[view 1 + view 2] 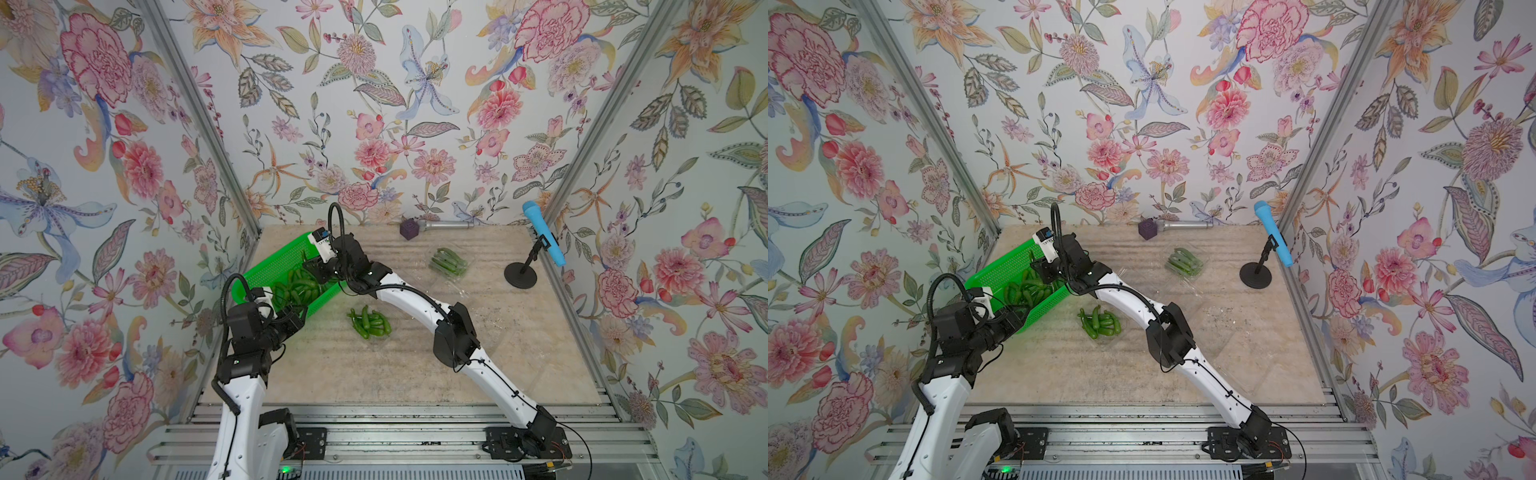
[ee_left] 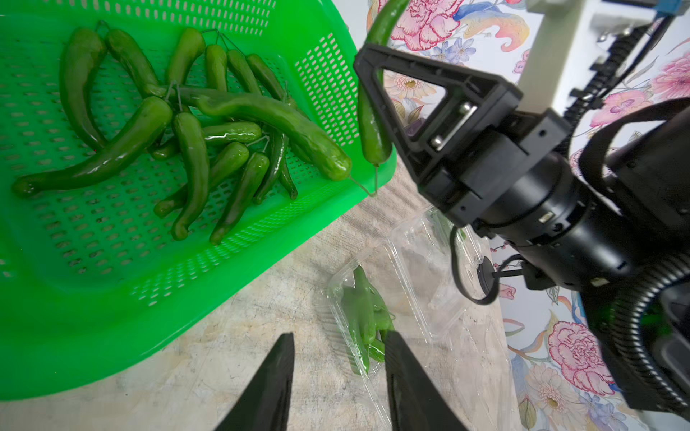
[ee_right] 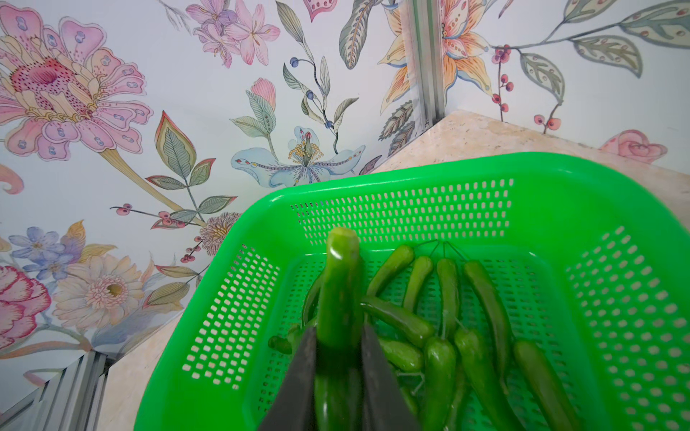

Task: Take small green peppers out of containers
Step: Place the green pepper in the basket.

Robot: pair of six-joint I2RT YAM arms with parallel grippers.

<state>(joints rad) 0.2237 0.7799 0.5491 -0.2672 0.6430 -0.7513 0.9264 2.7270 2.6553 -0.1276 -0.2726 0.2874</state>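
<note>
**A:** Where is the right pincer [image 3: 338, 337]?

**B:** Over the green basket [image 3: 410, 175], which sits at the far left of the bench [image 1: 415, 374]. It is clamped on one small green pepper [image 3: 338, 283]. The pepper sticks out past the fingertips, above the others.

**A:** And inside the basket?

**B:** A heap of peppers [image 1: 297, 286] lies on its perforated floor, crossing one another. Both top views show it.

**A:** The left pincer [image 2: 338, 343]?

**B:** Its fingers stand apart with nothing between them. It hovers by the basket's near end, over bare bench.

**A:** What do the containers hold?

**B:** An open clear container [image 2: 336, 313] sits near the middle of the bench, just beside the basket's near right side. A bunch of peppers [image 2: 360, 317] lies in it. A second container [image 1: 471, 259] is farther back and to the right, well apart from the basket, with a row of peppers [image 1: 448, 262] side by side.

**A:** Any more containers?

**B:** There is faint clear plastic to the right, but I cannot tell what it is.
</note>
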